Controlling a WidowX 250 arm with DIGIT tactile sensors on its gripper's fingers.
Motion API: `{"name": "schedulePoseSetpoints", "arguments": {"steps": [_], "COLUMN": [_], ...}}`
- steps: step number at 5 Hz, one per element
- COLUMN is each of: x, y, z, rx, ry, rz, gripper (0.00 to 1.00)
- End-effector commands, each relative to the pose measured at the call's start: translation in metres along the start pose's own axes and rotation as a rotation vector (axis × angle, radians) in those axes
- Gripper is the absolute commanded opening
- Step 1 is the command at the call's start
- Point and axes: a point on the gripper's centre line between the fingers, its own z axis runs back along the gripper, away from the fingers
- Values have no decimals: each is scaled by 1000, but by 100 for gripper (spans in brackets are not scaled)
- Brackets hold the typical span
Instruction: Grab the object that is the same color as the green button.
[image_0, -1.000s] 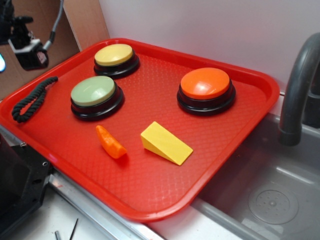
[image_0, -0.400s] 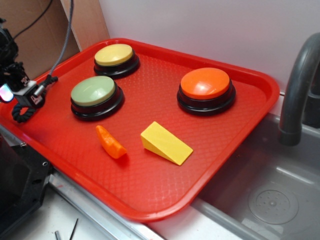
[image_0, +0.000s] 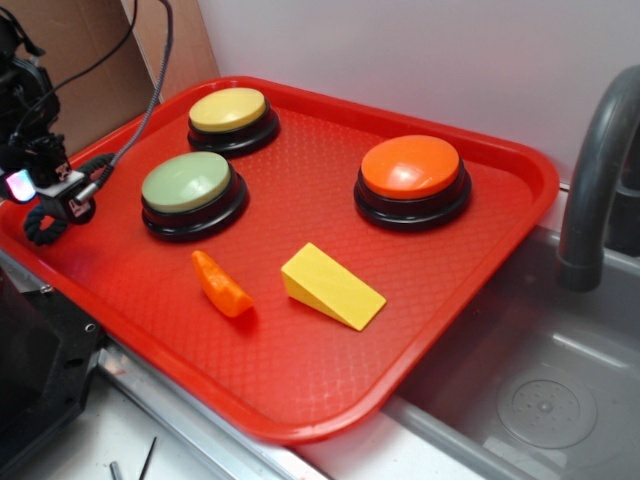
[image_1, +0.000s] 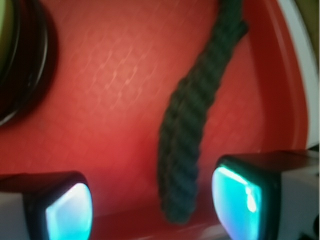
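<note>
The rope (image_1: 187, 135) is a short, thick, twisted length, dark green verging on black, lying flat in a slight curve on the red tray (image_0: 330, 370) close to its left rim, to the left of the green button (image_0: 188, 182). That button has a pale sage-green domed top on a round black base and stands upright on the tray's left half.

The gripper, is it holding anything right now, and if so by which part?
Nothing is held. The gripper is open, its fingers on either side of the near end of the rope without closing on it.
</note>
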Motion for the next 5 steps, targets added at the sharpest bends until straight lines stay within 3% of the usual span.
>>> {"name": "schedulePoseSetpoints", "arguments": {"steps": [1,2,4,5], "x": [9,6,-1,1], "y": [1,-4,-2,-7], "z": [-33,-36,-7,10], "rx": [-64,-60,-44,8], "ry": [-20,-19,-75,-55], "rz": [47,47,7,-25], "gripper": [100,0,0,0]}}
